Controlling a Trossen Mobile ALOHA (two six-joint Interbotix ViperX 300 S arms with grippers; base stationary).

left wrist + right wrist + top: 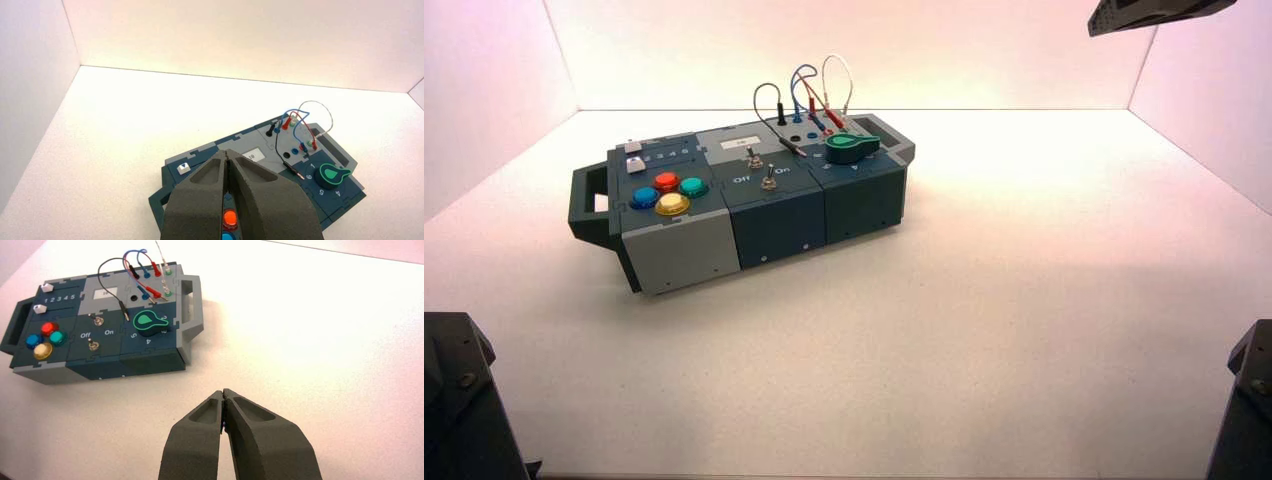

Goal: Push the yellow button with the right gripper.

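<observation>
The yellow button (672,204) sits at the near corner of the four-button cluster on the box's left end, beside the red (666,181), teal (693,186) and blue (644,197) buttons. It also shows in the right wrist view (43,351). My right gripper (223,392) is shut and empty. It hangs over bare table, well away from the box on its knob side. My left gripper (227,152) is shut and empty. It hides the yellow button in the left wrist view, where only the red and blue buttons show between the fingers.
The box (674,250) stands turned at left centre, with handles at both ends. It bears two toggle switches (99,320) marked Off and On, a green knob (149,322) and looped wires (809,85). Black arm housings (454,400) fill both near corners. White walls surround the table.
</observation>
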